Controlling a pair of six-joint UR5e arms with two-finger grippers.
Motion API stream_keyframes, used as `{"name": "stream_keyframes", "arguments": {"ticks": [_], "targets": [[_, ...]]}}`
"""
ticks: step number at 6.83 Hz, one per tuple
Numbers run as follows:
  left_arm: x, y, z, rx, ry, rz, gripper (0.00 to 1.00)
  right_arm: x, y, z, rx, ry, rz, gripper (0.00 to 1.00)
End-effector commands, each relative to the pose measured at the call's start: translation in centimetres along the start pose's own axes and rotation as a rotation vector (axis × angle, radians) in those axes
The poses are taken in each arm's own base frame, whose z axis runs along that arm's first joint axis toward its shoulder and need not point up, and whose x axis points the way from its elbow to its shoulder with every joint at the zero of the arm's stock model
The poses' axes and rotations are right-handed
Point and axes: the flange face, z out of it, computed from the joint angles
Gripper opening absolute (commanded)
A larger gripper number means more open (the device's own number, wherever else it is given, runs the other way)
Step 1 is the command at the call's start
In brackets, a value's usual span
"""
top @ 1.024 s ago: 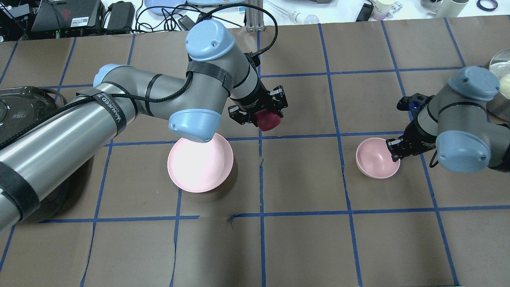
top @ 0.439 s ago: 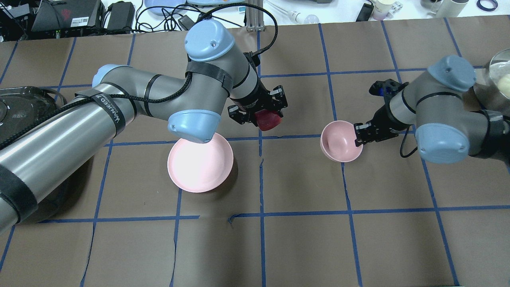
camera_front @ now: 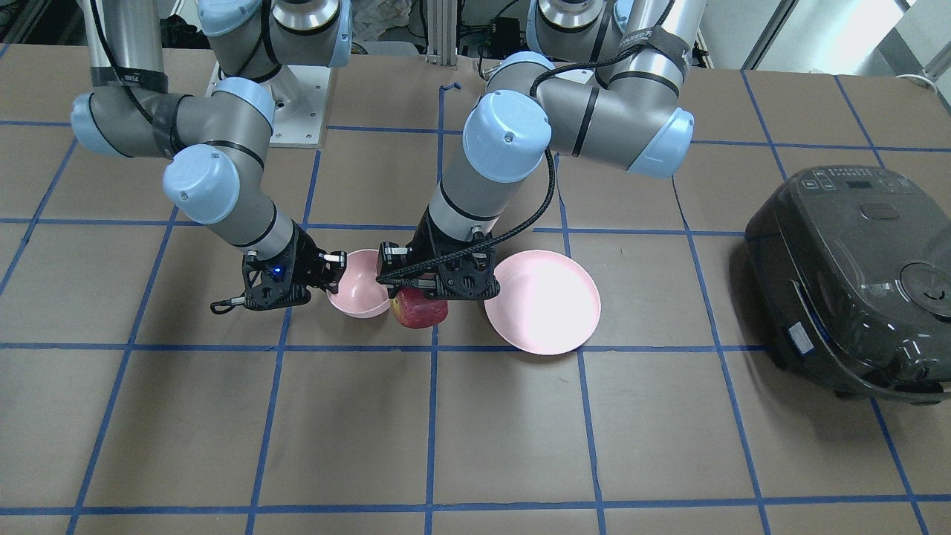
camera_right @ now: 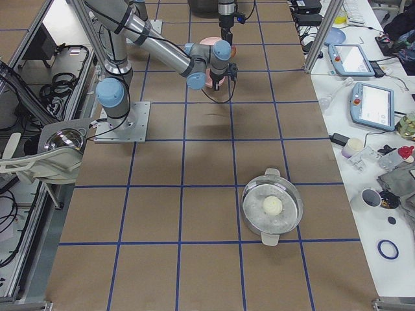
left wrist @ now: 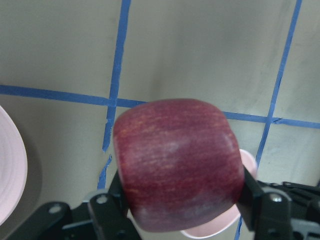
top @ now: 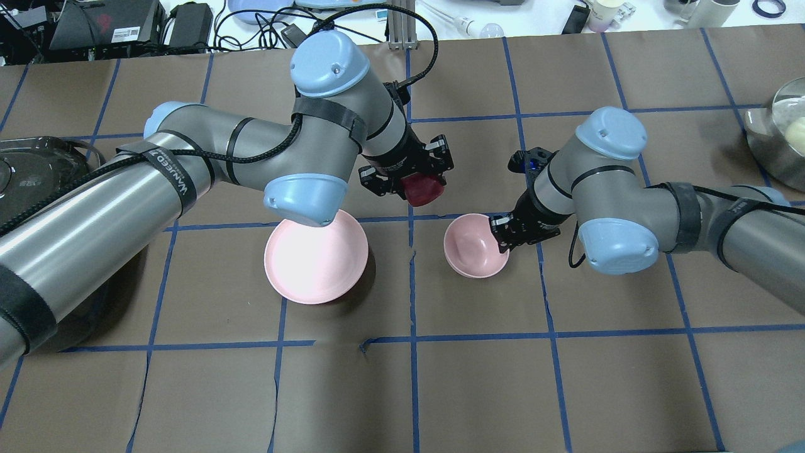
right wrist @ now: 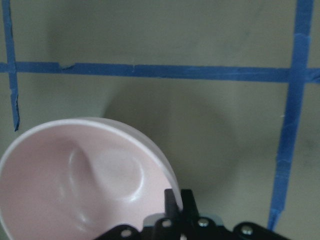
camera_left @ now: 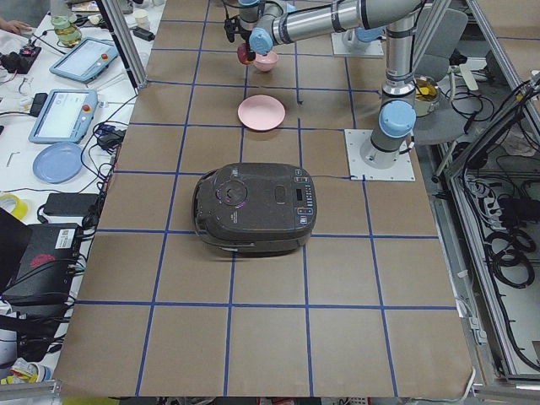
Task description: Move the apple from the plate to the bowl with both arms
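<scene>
My left gripper (top: 420, 187) is shut on the dark red apple (top: 422, 189) and holds it in the air to the right of the pale pink plate (top: 316, 259); the apple fills the left wrist view (left wrist: 177, 185). My right gripper (top: 501, 241) is shut on the rim of the small pink bowl (top: 473, 247) and holds it just right of the table's middle, near the apple. In the front view the bowl (camera_front: 358, 290) is right beside the apple (camera_front: 418, 311), with the empty plate (camera_front: 542, 301) on the other side. The bowl (right wrist: 85, 185) is empty.
A dark rice cooker (camera_front: 854, 275) stands at the robot's far left. A steel pot with a pale ball in it (top: 783, 135) sits at the far right. Cables and devices (top: 188, 25) lie beyond the table's far edge.
My right arm has carried the bowl leftward across the table to near the apple. My left arm has stayed almost still with the apple.
</scene>
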Motion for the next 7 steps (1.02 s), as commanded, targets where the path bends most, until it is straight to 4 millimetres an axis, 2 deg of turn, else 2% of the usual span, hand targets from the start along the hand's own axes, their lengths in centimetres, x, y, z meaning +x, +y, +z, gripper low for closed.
{"name": "stream_keyframes", "arguments": {"ticks": [1,2,3,4,5,7], "targets": [[0.0,0.0,-0.1,0.002,0.000,0.001,0.04,-0.1,-0.2,-0.3,0.012,0.053,0.003,0.99],[0.0,0.1,-0.1,0.002,0.000,0.001,0.04,0.0,-1.7,-2.9,0.048,0.122,-0.004,1.00],[-0.1,0.0,0.1,-0.002,-0.003,-0.004,0.04,-0.6,-2.2,-7.2,0.065,0.196,-0.007,1.00],[0.0,0.2,1.1,-0.020,-0.012,-0.017,0.04,-2.0,-2.0,-12.8,0.071,0.213,-0.007,1.00],[1.3,1.6,1.9,-0.034,-0.012,-0.041,0.04,-2.8,-2.1,-17.5,0.050,0.268,-0.004,1.00],[3.4,4.5,5.6,-0.085,-0.053,-0.037,0.04,-5.6,-2.0,-27.1,0.025,0.269,-0.002,1.00]]}}
